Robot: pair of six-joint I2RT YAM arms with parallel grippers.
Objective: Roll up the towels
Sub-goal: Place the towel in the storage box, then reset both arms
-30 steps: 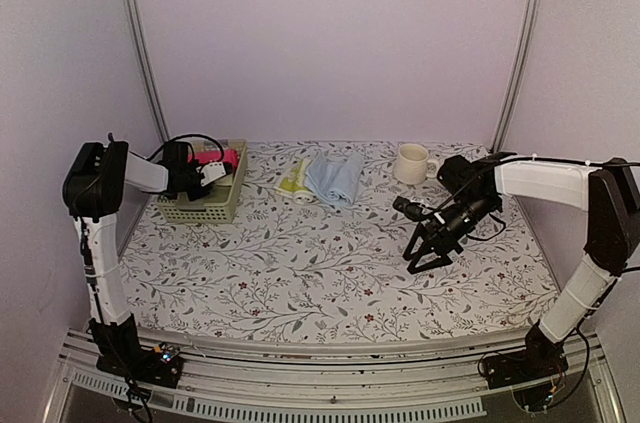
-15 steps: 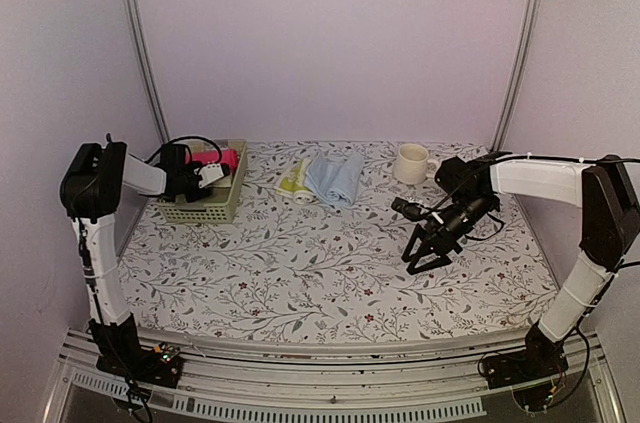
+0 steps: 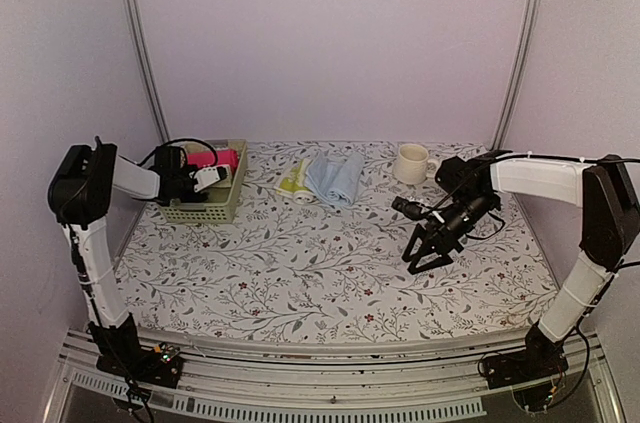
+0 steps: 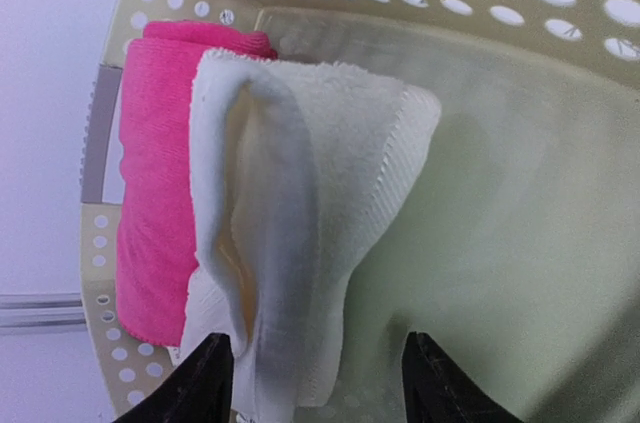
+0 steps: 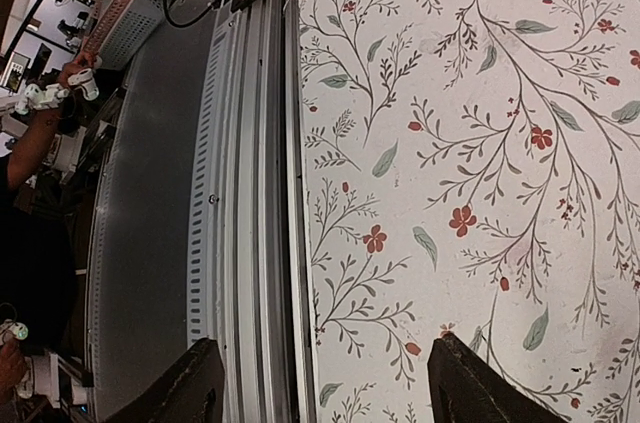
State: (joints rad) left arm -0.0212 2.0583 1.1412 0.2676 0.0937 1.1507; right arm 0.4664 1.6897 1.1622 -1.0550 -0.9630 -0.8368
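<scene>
Inside the basket (image 3: 205,207), the left fingers (image 4: 208,385) are spread about the white towel (image 4: 300,193), which touches the pink towel (image 4: 150,173). The blue towel (image 3: 336,178) and yellow-green towel (image 3: 293,179) lie right of the basket. Farther right, the right fingers (image 5: 200,391) gape.

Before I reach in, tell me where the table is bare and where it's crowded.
Bare: the wide near half of the table, between the basket and the right gripper. Crowded: the far edge, with basket, blue towel, yellow-green towel and mug.
</scene>
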